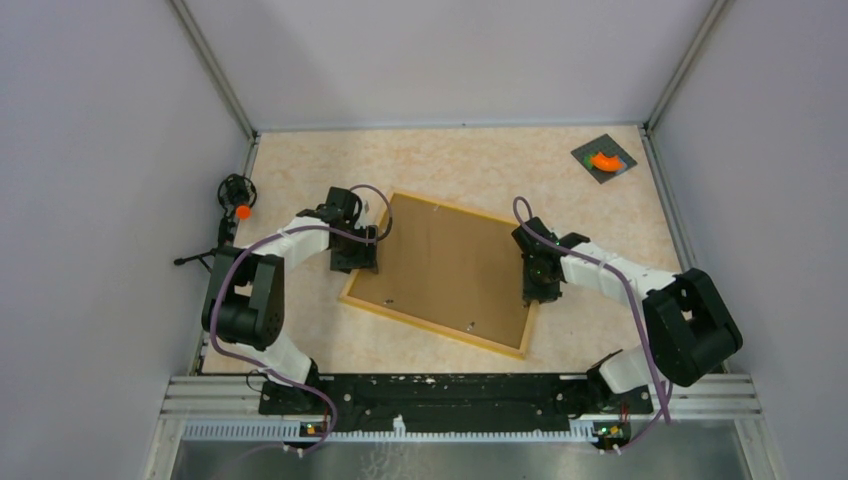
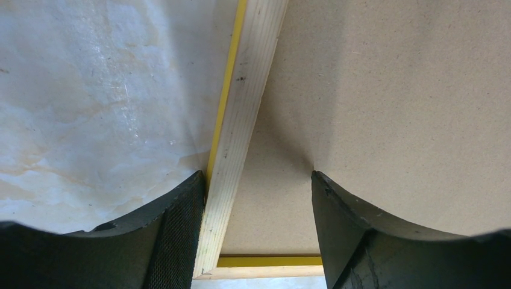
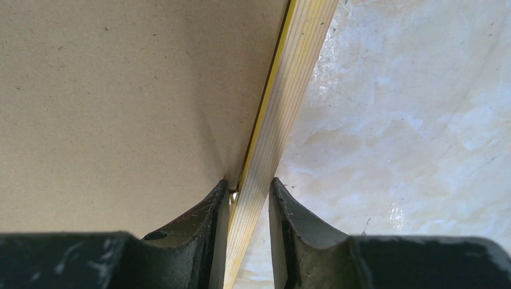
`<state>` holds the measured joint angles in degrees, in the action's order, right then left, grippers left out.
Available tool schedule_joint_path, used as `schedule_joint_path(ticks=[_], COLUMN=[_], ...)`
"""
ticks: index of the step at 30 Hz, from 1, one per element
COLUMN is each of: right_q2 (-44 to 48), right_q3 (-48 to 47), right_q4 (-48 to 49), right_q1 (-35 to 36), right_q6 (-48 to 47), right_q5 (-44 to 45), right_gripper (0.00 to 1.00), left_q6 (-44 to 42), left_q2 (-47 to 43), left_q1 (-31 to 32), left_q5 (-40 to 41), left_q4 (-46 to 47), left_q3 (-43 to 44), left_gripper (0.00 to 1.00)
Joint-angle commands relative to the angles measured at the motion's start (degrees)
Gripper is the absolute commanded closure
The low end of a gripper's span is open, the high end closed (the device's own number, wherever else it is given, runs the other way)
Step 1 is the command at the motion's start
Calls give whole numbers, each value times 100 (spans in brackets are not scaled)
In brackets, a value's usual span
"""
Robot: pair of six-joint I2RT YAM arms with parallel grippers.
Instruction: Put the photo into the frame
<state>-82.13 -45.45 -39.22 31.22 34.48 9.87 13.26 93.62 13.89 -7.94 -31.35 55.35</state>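
Observation:
The frame (image 1: 433, 326) lies back-up in the middle of the table, turned at an angle, with a plain brown backing board (image 1: 445, 265) filling it. The photo is hidden. My left gripper (image 1: 368, 262) is open at the frame's left side; in the left wrist view (image 2: 259, 180) one finger touches the outside of the pale wood rail (image 2: 244, 102) and the other rests over the board (image 2: 391, 90). My right gripper (image 1: 540, 295) is at the right side; in the right wrist view (image 3: 249, 186) its jaws pinch the wood rail (image 3: 289, 102) beside the board (image 3: 120, 90).
A small grey pad with an orange and green piece (image 1: 603, 160) lies at the back right corner. A black stand with an orange ball (image 1: 238, 205) sits at the left table edge. Grey walls enclose three sides.

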Motion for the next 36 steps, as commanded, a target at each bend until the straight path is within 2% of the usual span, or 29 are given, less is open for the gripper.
schedule_joint_path(ticks=[1,5,6,8,9,11,13,18,20,23,26,28,32,36], right_q2=[-124,-124,-96,25,97,243,285,-394,-762,-1483,-2307,-2779,-3241,-2999], right_q3=[-8,0,20,136,174,225,210,-420,-762,-1405,-2359,-3037,-4191,-4916], right_q4=[703,881,988,1286,1414,1629,1832,1915,1987,2029,1690,1379,701,-147], right_q1=[75,-32,-121,-343,-450,-574,-638,-688,-692,-716,-748,-747,-749,-750], right_q6=[-23,-104,-120,-106,-94,-51,-51,-319,-477,-786,-1153,-1377,-1655,-1688], right_q5=[-379,-486,-667,-1112,-1323,-1483,-1619,-1764,-1758,-1577,-1562,-1541,-1082,262], right_gripper=[100,100,93,62,52,38,31,27,27,21,15,12,5,3], left_q6=[98,110,107,99,103,135,222,683,964,1603,2548,3000,3061,2528], left_q2=[-165,-151,-145,-134,-120,-110,-77,-172,-428,-889,-1428,-1775,-2620,-3374], left_q1=[74,70,72,68,70,70,70,70,70,70,116,274,805,848], left_q5=[-633,-640,-634,-581,-490,-379,-354,-613,-970,-1578,-2405,-2657,-1944,-970], left_q4=[97,102,100,72,42,10,-10,-96,70,384,1007,1279,877,-13], left_q3=[-59,-67,-68,-64,-56,-51,-47,-252,-624,-1249,-2116,-2552,-2513,-1920], left_gripper=[32,32,32,32,32,32,31,29,29,29,29,28,19,5])
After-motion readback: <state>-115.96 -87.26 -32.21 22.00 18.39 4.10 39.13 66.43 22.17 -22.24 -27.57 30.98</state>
